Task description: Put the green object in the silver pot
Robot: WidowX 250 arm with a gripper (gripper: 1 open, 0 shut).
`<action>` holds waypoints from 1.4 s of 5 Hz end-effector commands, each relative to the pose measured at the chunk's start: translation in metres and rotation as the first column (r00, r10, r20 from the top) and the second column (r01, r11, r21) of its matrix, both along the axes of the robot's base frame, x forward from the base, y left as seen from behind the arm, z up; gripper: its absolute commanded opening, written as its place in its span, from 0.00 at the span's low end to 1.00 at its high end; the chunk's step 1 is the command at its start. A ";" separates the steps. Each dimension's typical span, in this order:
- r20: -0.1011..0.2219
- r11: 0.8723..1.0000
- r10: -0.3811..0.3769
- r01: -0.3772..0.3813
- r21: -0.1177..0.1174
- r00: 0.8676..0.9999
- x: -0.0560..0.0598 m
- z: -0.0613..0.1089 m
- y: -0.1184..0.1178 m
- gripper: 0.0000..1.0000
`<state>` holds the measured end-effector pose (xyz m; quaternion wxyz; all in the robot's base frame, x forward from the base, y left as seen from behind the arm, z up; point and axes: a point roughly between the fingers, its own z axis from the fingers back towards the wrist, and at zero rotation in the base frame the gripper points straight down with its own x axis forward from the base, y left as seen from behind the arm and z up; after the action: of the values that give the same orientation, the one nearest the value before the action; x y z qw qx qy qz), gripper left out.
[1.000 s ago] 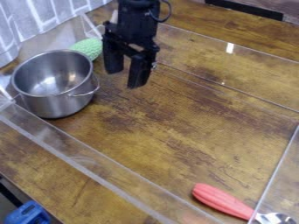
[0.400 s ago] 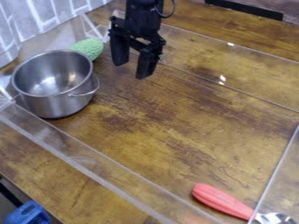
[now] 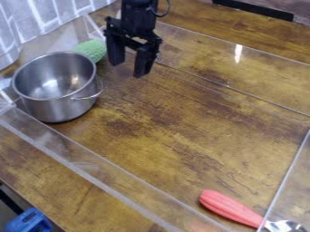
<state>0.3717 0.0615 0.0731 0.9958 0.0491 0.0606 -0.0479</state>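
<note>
The silver pot (image 3: 58, 83) sits on the tabletop (image 3: 145, 136); just past its rim, the light-green lump (image 3: 92, 50) lies to the image-left of my gripper (image 3: 132, 65), fingers apparently parted, so I likely need to move sideways.

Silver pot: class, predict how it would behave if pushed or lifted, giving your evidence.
The silver pot looks like shiny metal, so it should stay stiff and may feel slippery. Its curved side could make a smooth grip slide, though the rim probably offers a firmer hold.
</note>
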 end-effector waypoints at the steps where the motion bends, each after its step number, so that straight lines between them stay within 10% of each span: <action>1: 0.067 0.998 0.060 -0.061 0.008 0.996 0.010 0.018 0.014 1.00; 4: 0.061 0.999 0.054 -0.054 -0.002 0.997 0.019 0.000 0.009 1.00; 7: 0.146 0.997 0.051 -0.060 0.054 0.988 -0.005 0.020 0.028 1.00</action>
<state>0.3662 0.0768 0.0539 0.9963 0.0674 0.0439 -0.0314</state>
